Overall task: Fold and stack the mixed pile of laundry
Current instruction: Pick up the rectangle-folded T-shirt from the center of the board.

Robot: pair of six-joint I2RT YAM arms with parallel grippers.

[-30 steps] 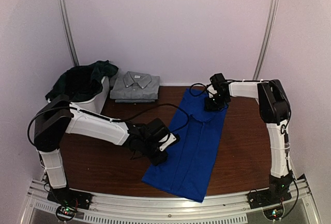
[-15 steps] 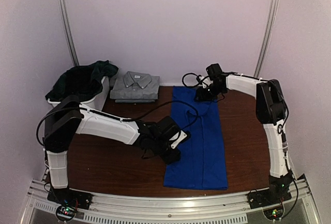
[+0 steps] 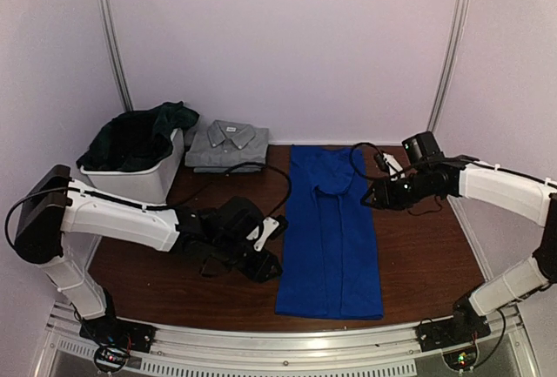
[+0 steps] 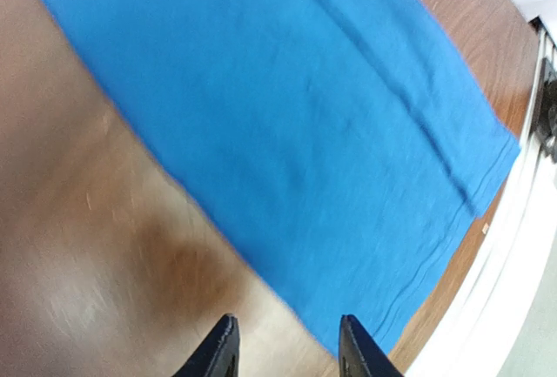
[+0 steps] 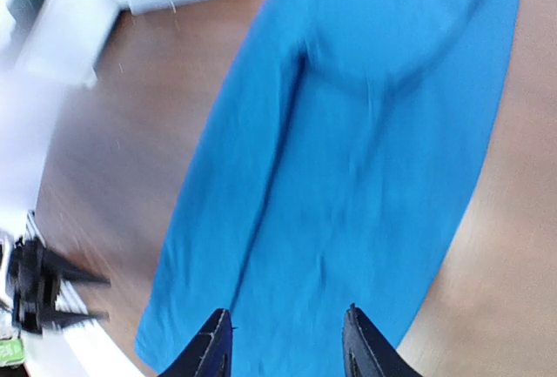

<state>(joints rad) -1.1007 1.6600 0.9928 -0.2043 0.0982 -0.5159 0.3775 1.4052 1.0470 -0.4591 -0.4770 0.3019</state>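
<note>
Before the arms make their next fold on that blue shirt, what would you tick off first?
1. Blue shirt lies flat as a long strip on the table: ok.
2. Its near hem is fully on the table, though close to the front edge: ok.
3. Left end effector is empty, jaws apart, beside the shirt's left edge: ok.
4. Right end effector is empty, jaws apart, by the shirt's right edge: ok.
5. Grey folded shirt at the back sits neat, ready to be stacked on: ok.
6. Hidden layers under the strip are free of bunching: cannot tell.
</note>
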